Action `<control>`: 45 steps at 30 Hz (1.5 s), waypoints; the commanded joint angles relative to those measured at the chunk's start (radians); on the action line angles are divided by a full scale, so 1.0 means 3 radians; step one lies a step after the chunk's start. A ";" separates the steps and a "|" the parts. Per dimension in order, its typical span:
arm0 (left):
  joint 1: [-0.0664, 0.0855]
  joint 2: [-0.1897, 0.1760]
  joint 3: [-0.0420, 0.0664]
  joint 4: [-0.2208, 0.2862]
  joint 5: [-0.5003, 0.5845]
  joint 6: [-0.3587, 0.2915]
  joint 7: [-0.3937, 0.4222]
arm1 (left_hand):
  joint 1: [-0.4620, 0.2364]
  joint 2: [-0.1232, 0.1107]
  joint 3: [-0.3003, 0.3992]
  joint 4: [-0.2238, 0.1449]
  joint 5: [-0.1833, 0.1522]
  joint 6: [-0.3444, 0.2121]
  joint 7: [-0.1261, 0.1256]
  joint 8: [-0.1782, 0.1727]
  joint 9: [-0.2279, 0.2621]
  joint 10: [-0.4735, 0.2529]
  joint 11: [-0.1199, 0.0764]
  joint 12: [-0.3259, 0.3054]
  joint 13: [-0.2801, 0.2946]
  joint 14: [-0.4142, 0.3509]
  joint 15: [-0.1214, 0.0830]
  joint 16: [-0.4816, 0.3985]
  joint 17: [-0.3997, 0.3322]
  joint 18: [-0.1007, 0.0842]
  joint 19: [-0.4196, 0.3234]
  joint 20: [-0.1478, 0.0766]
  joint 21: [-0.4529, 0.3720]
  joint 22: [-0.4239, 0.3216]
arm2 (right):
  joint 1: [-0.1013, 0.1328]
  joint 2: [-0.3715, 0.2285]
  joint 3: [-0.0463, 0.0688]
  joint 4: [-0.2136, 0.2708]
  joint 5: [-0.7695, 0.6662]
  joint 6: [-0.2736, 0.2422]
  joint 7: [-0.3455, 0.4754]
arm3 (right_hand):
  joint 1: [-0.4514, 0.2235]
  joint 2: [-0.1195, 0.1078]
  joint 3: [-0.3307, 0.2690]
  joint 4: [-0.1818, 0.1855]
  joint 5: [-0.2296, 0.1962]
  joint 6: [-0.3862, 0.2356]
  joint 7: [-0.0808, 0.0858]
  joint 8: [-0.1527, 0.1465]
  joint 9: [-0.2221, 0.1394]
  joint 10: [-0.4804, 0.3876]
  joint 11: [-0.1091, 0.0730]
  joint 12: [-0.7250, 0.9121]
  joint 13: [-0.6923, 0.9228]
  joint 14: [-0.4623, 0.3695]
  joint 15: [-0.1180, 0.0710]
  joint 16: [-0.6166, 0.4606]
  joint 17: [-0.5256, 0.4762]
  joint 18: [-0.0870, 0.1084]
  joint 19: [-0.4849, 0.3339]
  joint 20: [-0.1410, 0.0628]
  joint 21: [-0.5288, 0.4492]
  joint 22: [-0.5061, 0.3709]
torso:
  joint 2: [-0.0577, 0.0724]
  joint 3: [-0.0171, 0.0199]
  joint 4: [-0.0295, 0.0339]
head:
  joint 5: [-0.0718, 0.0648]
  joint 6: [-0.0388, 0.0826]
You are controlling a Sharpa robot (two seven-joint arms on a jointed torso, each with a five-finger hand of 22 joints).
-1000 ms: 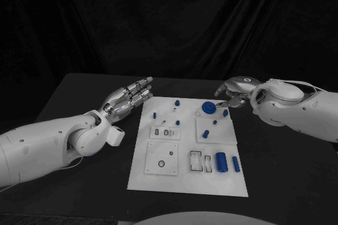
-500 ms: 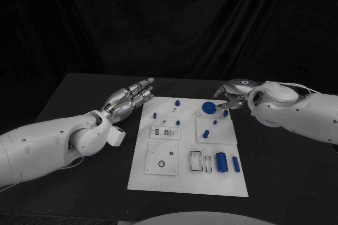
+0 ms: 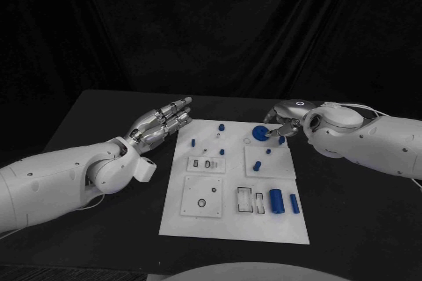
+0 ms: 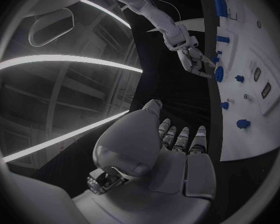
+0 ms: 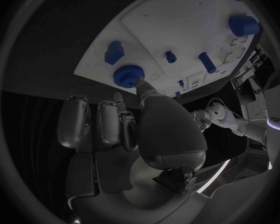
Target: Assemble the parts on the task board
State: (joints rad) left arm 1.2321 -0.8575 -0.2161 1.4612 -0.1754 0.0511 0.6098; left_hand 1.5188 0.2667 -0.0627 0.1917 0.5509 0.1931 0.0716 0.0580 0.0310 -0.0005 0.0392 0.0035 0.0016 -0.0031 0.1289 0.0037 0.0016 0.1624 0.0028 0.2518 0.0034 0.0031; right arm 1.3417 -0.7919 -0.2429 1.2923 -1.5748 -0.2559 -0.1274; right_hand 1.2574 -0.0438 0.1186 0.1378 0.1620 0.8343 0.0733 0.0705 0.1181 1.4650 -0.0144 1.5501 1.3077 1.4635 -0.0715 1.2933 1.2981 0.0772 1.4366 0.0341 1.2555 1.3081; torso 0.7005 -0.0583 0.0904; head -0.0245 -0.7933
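Note:
The white task board (image 3: 230,223) lies in the middle of the table, also seen as task board (image 5: 171,20) and task board (image 4: 264,129). A blue round knurled disc (image 3: 260,133) sits near its far edge. My right hand (image 3: 283,119) hovers just right of the disc, and in the right wrist view its thumb tip (image 5: 140,82) touches the rim of the disc (image 5: 127,74) while the other fingers (image 5: 99,122) stay back, holding nothing. My left hand (image 3: 163,123) hangs flat with fingers spread beside the board's far left corner, away from every part.
Small blue pegs (image 3: 222,128) stand at the board's far side. A large blue cylinder (image 3: 276,201) and a thinner one (image 3: 294,204) lie at its near right, beside two rectangular slots (image 3: 252,201). A blue block (image 5: 114,52) sits close to the disc.
My right hand has shifted a little to the left, closer to the blue disc. The left arm and the parts have stayed put.

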 commanded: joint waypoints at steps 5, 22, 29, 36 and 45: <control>-0.0013 0.0016 0.0003 -0.0004 0.0000 0.0060 0.0026 | -0.0002 0.0032 0.0024 -0.0001 0.0021 0.0017 0.0016 0.0021 0.0005 0.0002 0.0020 -0.0012 -0.0005 0.0010 0.0015 -0.0012 -0.0005 0.0056 0.0004 0.0025 -0.0001 -0.0001 | -0.0029 0.0057 0.0002 -0.0057 -0.0008 0.0045 0.0025 | -0.0024 0.0028 -0.0014 -0.0009 0.0038 0.0051 -0.0004 0.0020 0.0019 0.0324 -0.0028 0.0027 0.0819 0.0237 -0.0033 0.0050 0.0035 -0.0025 0.0030 -0.0008 0.0046 0.0250 | -0.0001 0.0000 -0.0005 | 0.0006 0.0006; -0.0032 0.0026 0.0003 -0.0015 0.0000 0.0074 0.0023 | -0.0002 0.0033 0.0026 -0.0002 0.0021 0.0015 0.0017 0.0020 0.0004 0.0002 0.0022 -0.0012 -0.0005 0.0010 0.0014 -0.0012 -0.0005 0.0056 0.0005 0.0025 0.0000 -0.0001 | -0.0088 0.0173 0.0003 -0.0187 -0.0008 0.0123 0.0087 | 0.0012 0.0024 0.0096 -0.0091 0.0693 0.0180 0.0014 0.0025 0.0110 0.0334 -0.0018 0.0044 0.0842 0.0225 -0.0036 0.0121 0.0069 -0.0032 0.0032 -0.0016 0.0083 0.0318 | 0.0000 -0.0001 0.0000 | 0.0005 -0.0002; -0.0036 0.0025 0.0003 -0.0013 0.0000 0.0078 0.0023 | -0.0003 0.0034 0.0031 -0.0003 0.0020 0.0011 0.0020 0.0020 0.0003 0.0002 0.0025 -0.0012 -0.0005 0.0010 0.0013 -0.0012 -0.0005 0.0056 0.0005 0.0025 0.0000 -0.0001 | -0.0111 0.0208 0.0003 -0.0216 -0.0008 0.0096 0.0138 | 0.0041 -0.0007 0.0198 -0.0140 0.0928 0.0337 0.0024 0.0073 0.0181 0.0343 -0.0008 0.0057 0.0860 0.0225 -0.0039 0.0163 0.0098 -0.0036 0.0038 -0.0019 0.0103 0.0349 | -0.0001 0.0000 -0.0002 | 0.0011 -0.0010; -0.0038 0.0013 0.0003 -0.0004 0.0000 0.0076 0.0021 | -0.0003 0.0034 0.0031 -0.0003 0.0020 0.0011 0.0020 0.0020 0.0003 0.0002 0.0025 -0.0012 -0.0005 0.0010 0.0013 -0.0012 -0.0005 0.0056 0.0005 0.0025 0.0000 -0.0001 | -0.0126 0.0213 0.0003 -0.0223 -0.0008 -0.0017 0.0221 | 0.0082 -0.0051 0.0319 -0.0235 0.1205 0.0727 -0.0032 0.0278 0.0428 0.0351 0.0006 0.0067 0.0874 0.0220 -0.0038 0.0182 0.0103 -0.0040 0.0040 -0.0019 0.0113 0.0380 | 0.0001 0.0001 -0.0004 | 0.0018 -0.0002; -0.0039 0.0001 0.0003 0.0007 0.0000 0.0072 0.0021 | -0.0003 0.0034 0.0031 -0.0003 0.0020 0.0011 0.0020 0.0020 0.0003 0.0002 0.0025 -0.0012 -0.0005 0.0010 0.0013 -0.0012 -0.0005 0.0056 0.0005 0.0025 0.0000 -0.0001 | -0.0128 0.0158 0.0004 -0.0143 -0.0007 -0.0212 0.0289 | 0.0018 -0.0070 0.0323 -0.0264 0.1244 0.0835 -0.0091 0.0454 0.0802 0.0353 -0.0037 0.0069 0.0877 0.0223 -0.0065 0.0203 0.0107 -0.0055 0.0073 -0.0038 0.0183 0.0441 | 0.0001 0.0001 -0.0006 | 0.0036 0.0005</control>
State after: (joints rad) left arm 1.2219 -0.8573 -0.2160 1.4600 -0.1755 0.0630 0.6047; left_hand 1.5188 0.2667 -0.0600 0.1890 0.5509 0.1931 0.0716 0.0579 0.0310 -0.0005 0.0391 0.0035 0.0015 -0.0031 0.1288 0.0037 0.0013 0.1623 0.0028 0.2518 0.0034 0.0030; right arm 1.3076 -0.7413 -0.2406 1.2420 -1.5733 -0.2808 -0.0584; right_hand 1.2693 -0.0625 0.2167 0.0646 0.5305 0.9735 0.1129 0.1063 0.1661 1.4670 -0.0166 1.5665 1.3074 1.4669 -0.0822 1.3494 1.3078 0.0777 1.4530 0.0229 1.3079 1.3075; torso 0.7008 -0.0580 0.0892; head -0.0155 -0.7923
